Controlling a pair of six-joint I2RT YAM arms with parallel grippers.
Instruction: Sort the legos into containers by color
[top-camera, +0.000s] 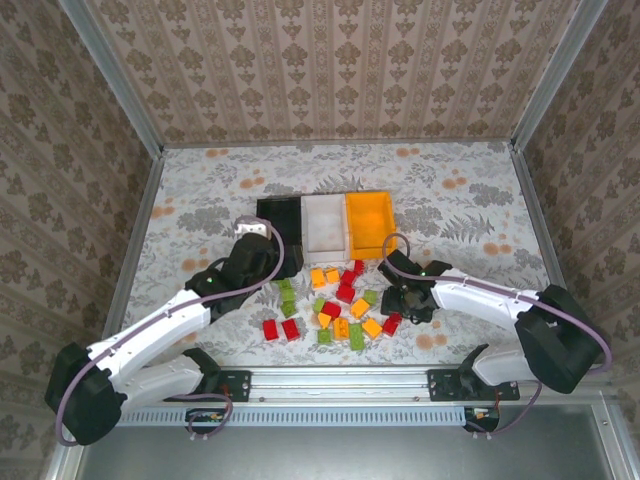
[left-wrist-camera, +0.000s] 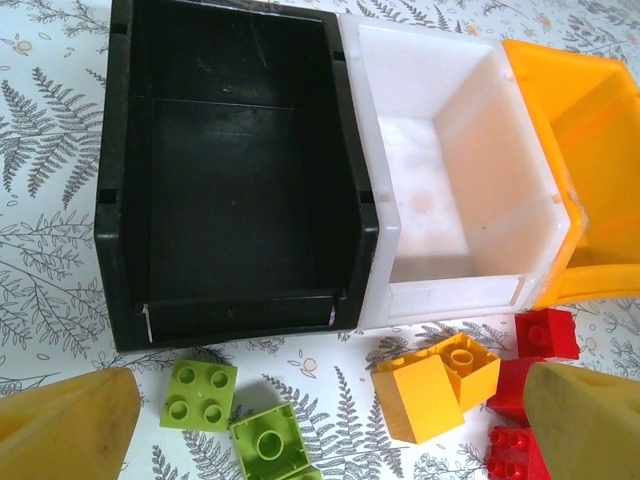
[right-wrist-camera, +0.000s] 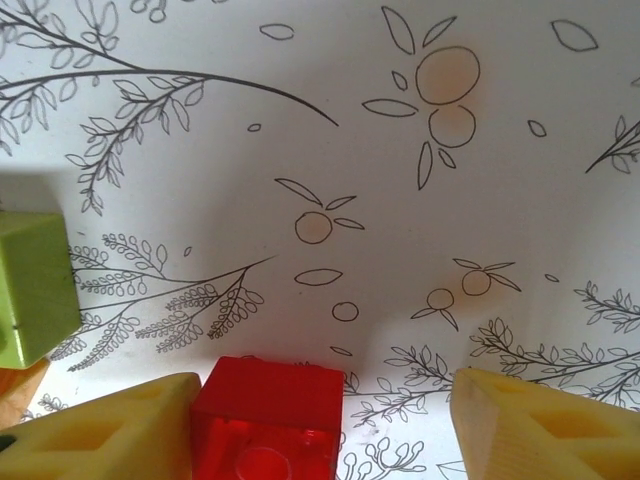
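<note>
Three containers stand in a row: black (top-camera: 278, 220) (left-wrist-camera: 230, 170), white (top-camera: 325, 222) (left-wrist-camera: 450, 170) and orange (top-camera: 370, 220) (left-wrist-camera: 580, 150). The legos (top-camera: 335, 300) lie scattered in front of them in red, orange and green. My left gripper (top-camera: 262, 240) (left-wrist-camera: 325, 430) hangs open before the black bin, over two green legos (left-wrist-camera: 200, 393) and an orange one (left-wrist-camera: 437, 385). At the right end of the pile, my right gripper (top-camera: 400, 308) (right-wrist-camera: 325, 430) is open around a red lego (right-wrist-camera: 268, 420). That brick touches the left finger (right-wrist-camera: 110, 430), with a gap to the right finger (right-wrist-camera: 545, 425).
A green lego (right-wrist-camera: 35, 285) lies just left of the right gripper. Red legos (left-wrist-camera: 545, 332) sit close to the white bin's front. The black and white bins look empty inside. Patterned walls and metal rails (top-camera: 540, 230) bound the table.
</note>
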